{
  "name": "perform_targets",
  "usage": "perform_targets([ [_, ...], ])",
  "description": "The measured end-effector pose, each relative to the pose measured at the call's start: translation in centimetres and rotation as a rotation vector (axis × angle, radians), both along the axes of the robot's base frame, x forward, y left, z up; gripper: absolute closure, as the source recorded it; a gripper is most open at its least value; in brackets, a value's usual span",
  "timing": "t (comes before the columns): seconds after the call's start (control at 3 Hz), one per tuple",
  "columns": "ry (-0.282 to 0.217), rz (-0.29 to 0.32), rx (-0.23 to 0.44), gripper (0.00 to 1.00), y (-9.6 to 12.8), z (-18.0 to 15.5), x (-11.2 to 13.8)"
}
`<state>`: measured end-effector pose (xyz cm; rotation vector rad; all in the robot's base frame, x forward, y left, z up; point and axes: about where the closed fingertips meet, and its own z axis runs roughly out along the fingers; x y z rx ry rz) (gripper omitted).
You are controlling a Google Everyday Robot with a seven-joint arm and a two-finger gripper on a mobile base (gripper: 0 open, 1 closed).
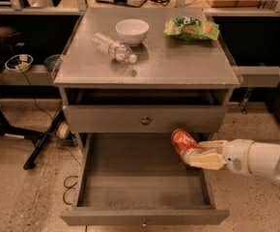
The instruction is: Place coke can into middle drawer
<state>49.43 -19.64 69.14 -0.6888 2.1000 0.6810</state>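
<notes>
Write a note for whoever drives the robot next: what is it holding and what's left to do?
Gripper: shut on the coke can, reaching in from the right.
Coke can: tilted, held over the right rear part of the open middle drawer, not lying in it.
Done: drawer open, can in the grip.
Left: lower the can into the tray and let go.

Warm light — claw [194, 152] over open drawer [130, 178]
</notes>
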Motion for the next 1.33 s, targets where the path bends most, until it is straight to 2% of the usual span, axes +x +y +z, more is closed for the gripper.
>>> perform_targets([
  [0.33, 0.042, -0.062, -0.002, 1.00, -0.4, -3.9, 0.1],
  [0.67, 0.086, -0.080, -0.010, 1.00, -0.4, -6.6, 0.6],
  [1.0, 0.148, -0.076, -0.024, 1.00, 0.0, -10.0, 1.9],
  [1.33, 0.191, -0.031, -0.023, 1.00, 0.9, -11.8, 2.4],
])
